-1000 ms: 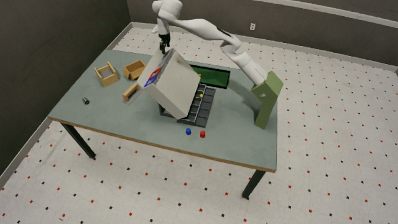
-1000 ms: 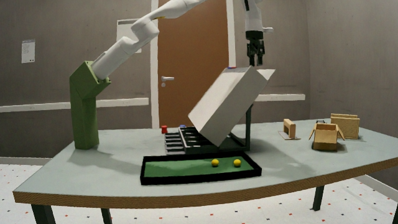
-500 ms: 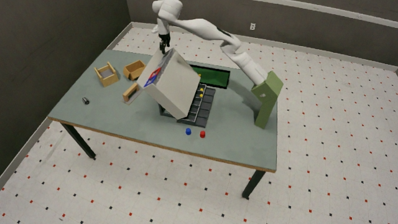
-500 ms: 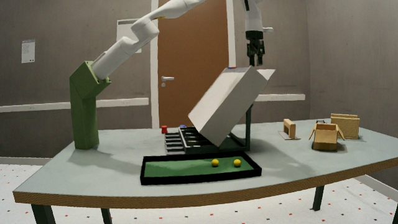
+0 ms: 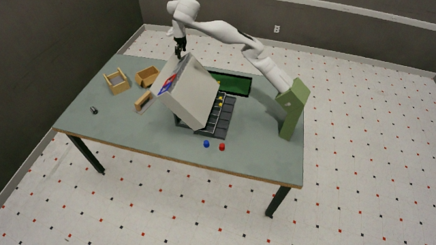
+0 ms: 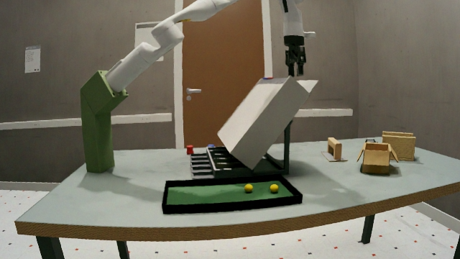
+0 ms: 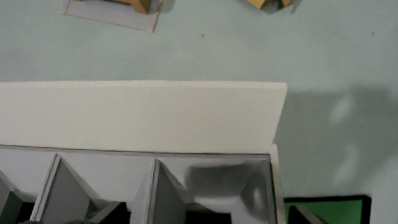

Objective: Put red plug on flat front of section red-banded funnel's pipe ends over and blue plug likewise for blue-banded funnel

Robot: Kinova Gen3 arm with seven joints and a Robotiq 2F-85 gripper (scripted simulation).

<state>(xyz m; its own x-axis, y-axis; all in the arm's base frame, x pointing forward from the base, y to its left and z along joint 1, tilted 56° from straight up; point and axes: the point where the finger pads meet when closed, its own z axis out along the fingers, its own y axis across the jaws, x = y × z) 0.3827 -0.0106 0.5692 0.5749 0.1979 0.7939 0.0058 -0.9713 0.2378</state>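
My gripper point(image 5: 178, 52) point(image 6: 295, 73) is open and empty. It hangs just above the top edge of the tilted white cover point(image 5: 189, 92) point(image 6: 264, 119) point(image 7: 140, 117). The wrist view looks down into grey funnels point(image 7: 220, 185) at the cover's top; my fingertips show at the bottom edge there. The red band point(image 5: 174, 75) and blue band point(image 5: 159, 92) show on the top face. Below the cover lies the dark sectioned tray point(image 5: 226, 124) point(image 6: 201, 165), with two yellow marbles point(image 5: 220, 98) point(image 5: 220, 105) in its sections. The red plug point(image 5: 221, 146) point(image 6: 189, 149) and blue plug point(image 5: 206, 143) point(image 6: 210, 146) stand on the table in front of it.
A green marble tray point(image 5: 238, 85) point(image 6: 201, 194) holds two yellow marbles point(image 6: 248, 188) point(image 6: 274, 188). A wooden crate point(image 5: 116, 82) point(image 6: 399, 144), a cardboard box point(image 5: 147, 76) point(image 6: 376, 158), a wooden block point(image 5: 144, 101) point(image 6: 334, 148) and a small dark object point(image 5: 93, 109) lie nearby. The green arm base point(image 5: 292, 109) point(image 6: 96, 122) stands at one side.
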